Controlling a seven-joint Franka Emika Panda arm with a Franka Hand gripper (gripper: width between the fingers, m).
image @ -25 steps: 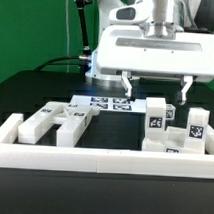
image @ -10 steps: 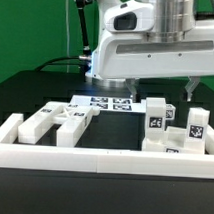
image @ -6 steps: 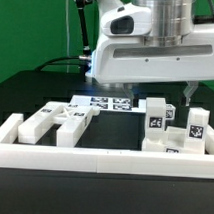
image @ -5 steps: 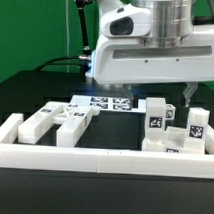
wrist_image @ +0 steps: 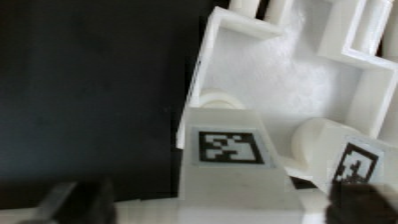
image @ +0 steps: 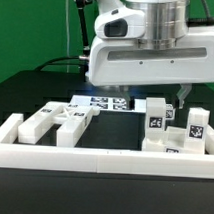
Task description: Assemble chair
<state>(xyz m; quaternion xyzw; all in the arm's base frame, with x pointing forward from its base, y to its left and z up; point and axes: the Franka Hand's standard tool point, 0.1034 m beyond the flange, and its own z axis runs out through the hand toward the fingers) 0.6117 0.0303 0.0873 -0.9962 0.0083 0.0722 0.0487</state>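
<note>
The chair is in loose white parts. An upright tagged block (image: 153,123) stands right of middle, with another tagged block (image: 194,127) beside it. More parts (image: 40,126) lie at the exterior view's left. My gripper (image: 154,98) hangs low right over the upright block, its right finger (image: 182,97) beside the block's top. In the wrist view the same block (wrist_image: 228,150) sits between the two dark fingers (wrist_image: 82,200), with a gap on each side. The gripper (wrist_image: 222,206) is open and holds nothing. A rounded white part (wrist_image: 334,140) lies behind the block.
A long low white border rail (image: 103,157) runs along the front, with a side wall (image: 6,132) at the exterior view's left. The marker board (image: 103,102) lies flat behind the parts. The table is black, with a green backdrop (image: 28,32) behind it.
The gripper has come down and slightly to the exterior view's left, so its fingers now straddle the upright block's top. The parts have not moved.
</note>
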